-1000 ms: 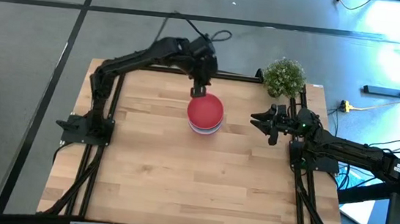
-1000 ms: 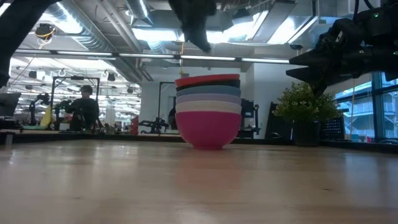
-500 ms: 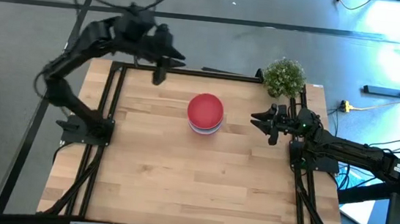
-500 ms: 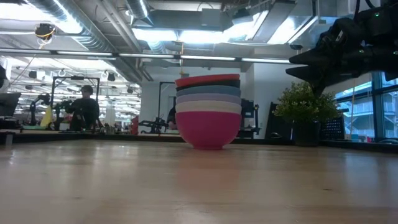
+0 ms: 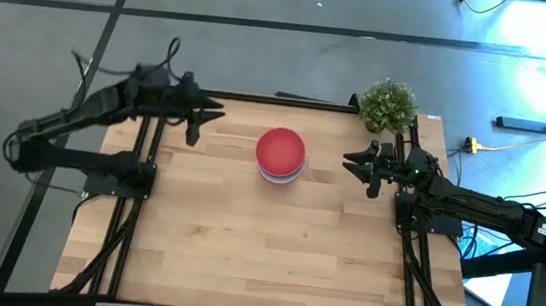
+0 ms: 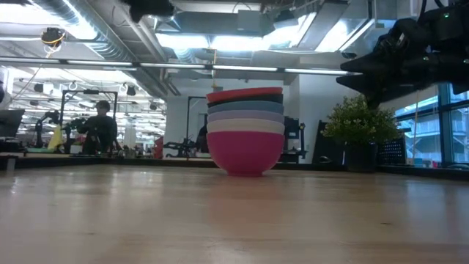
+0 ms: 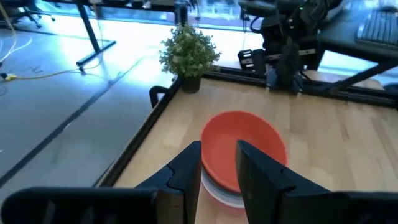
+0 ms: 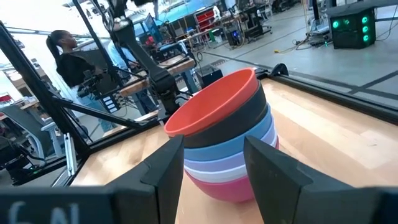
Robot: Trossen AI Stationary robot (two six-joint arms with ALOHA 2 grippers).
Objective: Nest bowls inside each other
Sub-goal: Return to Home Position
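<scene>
Six bowls stand nested in one stack [image 5: 280, 155] on the table's far middle, its crimson-pink bottom bowl [image 6: 245, 155] resting on the wood. Above it come white, lavender, blue and black, with the red-orange bowl [image 7: 242, 144] on top. My left gripper [image 5: 214, 115] hovers open over the table's far-left corner, pointing at the stack [image 7: 239, 158] from well clear of it. My right gripper [image 5: 352, 163] waits open to the right of the stack [image 8: 224, 140], raised above the table [image 6: 355, 70], and touches nothing.
A green potted plant [image 5: 388, 105] stands at the far-right corner, just behind my right gripper. Black frame rails [image 5: 147, 161] run along the table's left, far and right sides. Bare wood [image 5: 263, 253] spreads over the near half. A person [image 6: 99, 128] sits in the room beyond.
My left gripper has pulled away from just above the stack's far rim, rising out of the low view and swinging toward the table's far-left corner. The stack has stayed put.
</scene>
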